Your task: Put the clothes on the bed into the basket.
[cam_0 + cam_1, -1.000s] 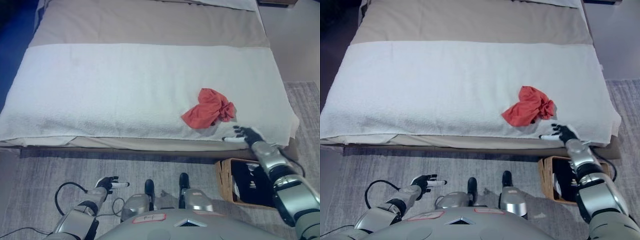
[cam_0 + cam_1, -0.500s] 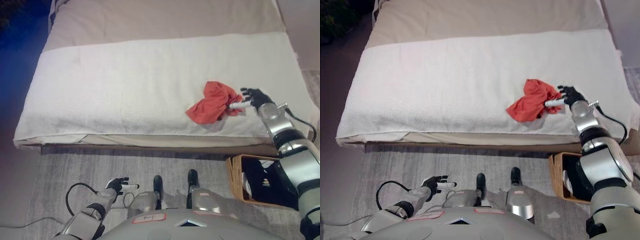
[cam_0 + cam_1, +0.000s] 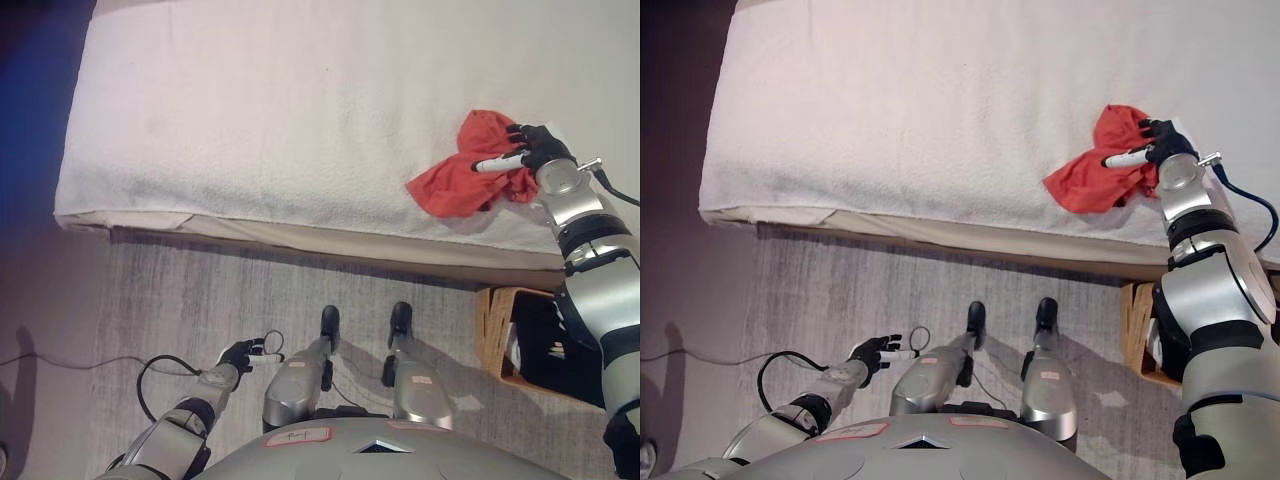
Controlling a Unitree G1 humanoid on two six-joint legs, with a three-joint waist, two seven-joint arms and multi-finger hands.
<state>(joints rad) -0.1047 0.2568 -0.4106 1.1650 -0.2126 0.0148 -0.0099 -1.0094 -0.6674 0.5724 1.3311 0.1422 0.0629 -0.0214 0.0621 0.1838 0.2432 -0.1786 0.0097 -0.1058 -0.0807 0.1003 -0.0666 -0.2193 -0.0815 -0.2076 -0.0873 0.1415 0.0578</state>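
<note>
A crumpled red cloth (image 3: 455,185) lies on the white bed cover (image 3: 300,100) near the bed's front right edge. My right hand (image 3: 532,150) hovers just above the cloth's right part, open, with one white-tipped finger stretched left across the fabric. No finger catches the cloth underneath. A wicker basket (image 3: 495,330) stands on the floor below that hand, beside the bed, with dark items inside and my right arm partly covering it. My left hand (image 3: 240,355) hangs low over the rug at the lower left, open and holding nothing.
The bed's front edge (image 3: 300,235) runs across the view between me and the cloth. A grey rug (image 3: 180,300) covers the floor before the bed. The basket (image 3: 1132,325) sits tight against the bed at the right.
The camera has tilted down and moved closer. My right hand moved from the bed's front edge to the cloth's right side and now hovers just above it. The left hand stays low.
</note>
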